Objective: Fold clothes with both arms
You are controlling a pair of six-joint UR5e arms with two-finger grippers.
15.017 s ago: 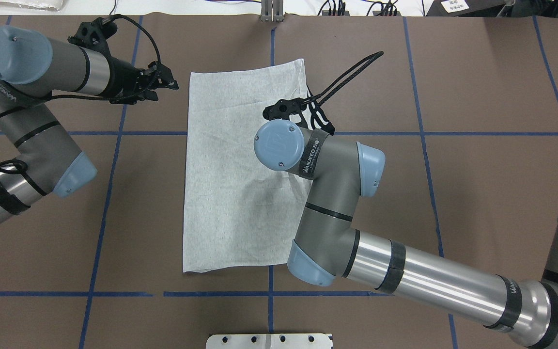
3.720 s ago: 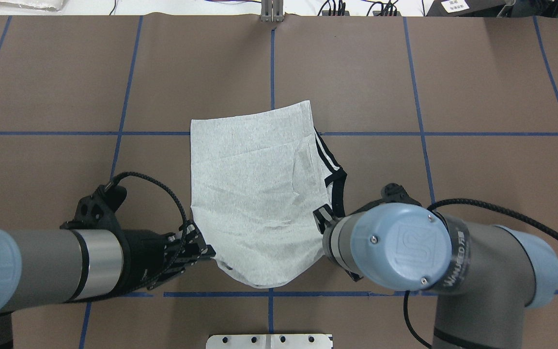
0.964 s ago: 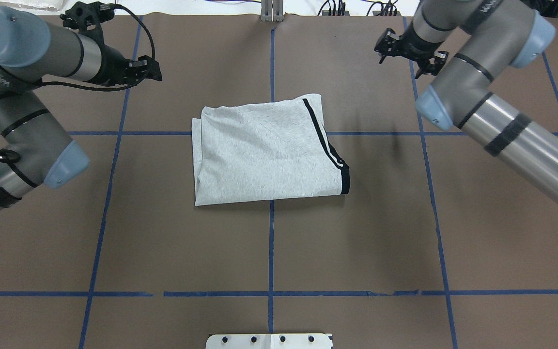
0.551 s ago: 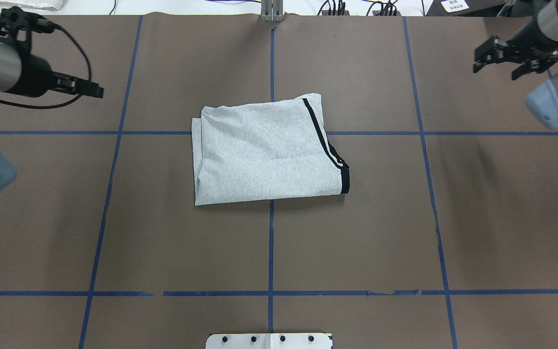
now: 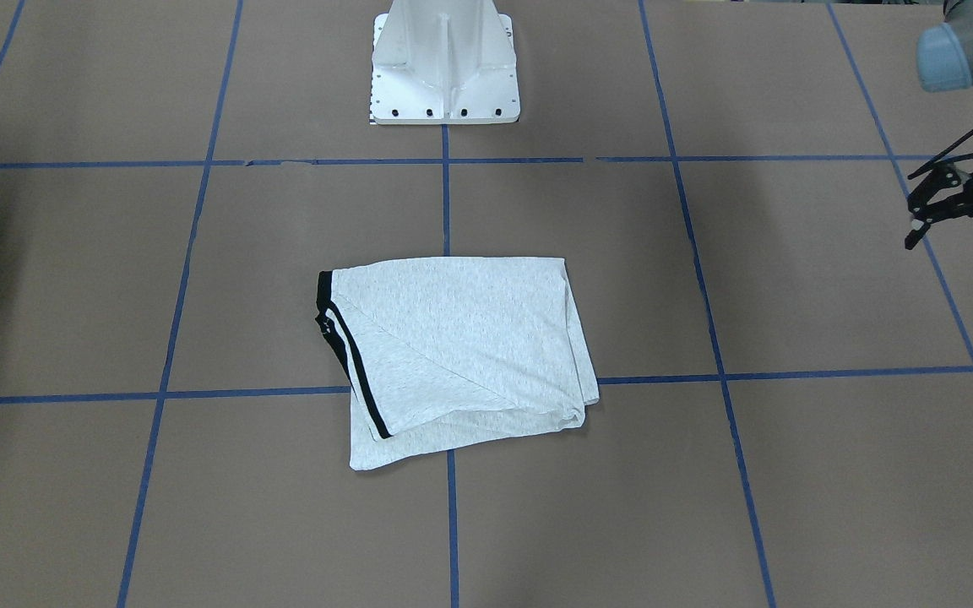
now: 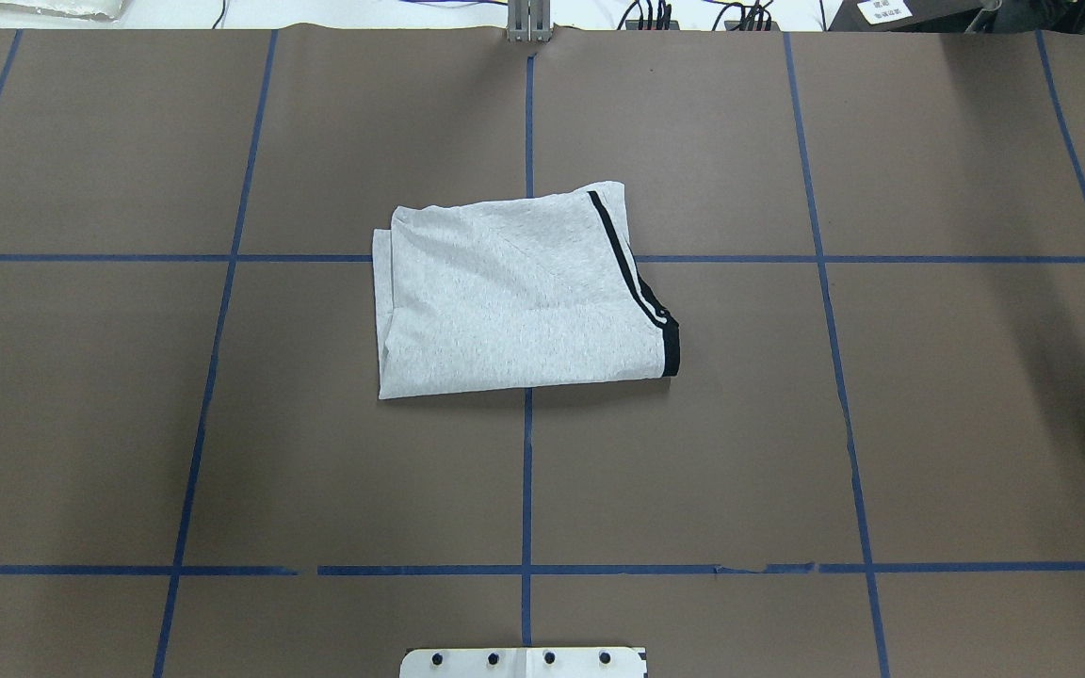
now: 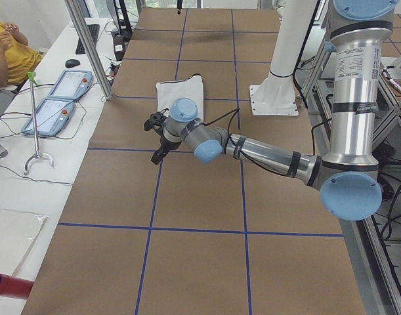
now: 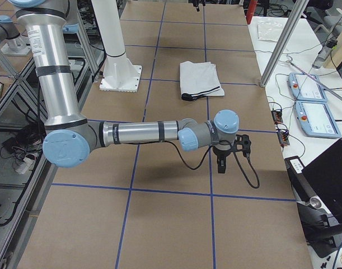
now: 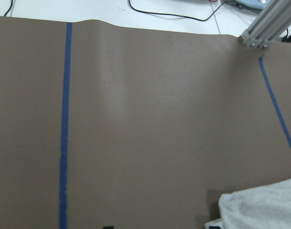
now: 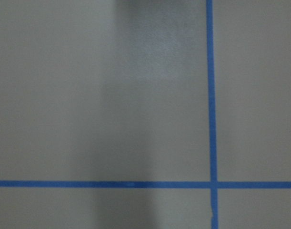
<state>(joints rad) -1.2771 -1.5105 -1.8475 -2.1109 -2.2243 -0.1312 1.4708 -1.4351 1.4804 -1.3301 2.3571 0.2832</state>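
Grey shirt [image 6: 519, 311] lies folded on the table [image 6: 316, 452]; our left gripper [image 5: 955, 253], cut by the frame's edge, hangs spread and empty; our right gripper [image 8: 221, 166] is spread and empty too

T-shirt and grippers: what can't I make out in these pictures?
T-shirt: inner layers hidden under its own top fold, every view.
Right gripper: mainly in exterior right view, small; just a sliver in the overhead and left views.
Left gripper: partly cut off by the front-facing view's right edge; overhead shows only a sliver.
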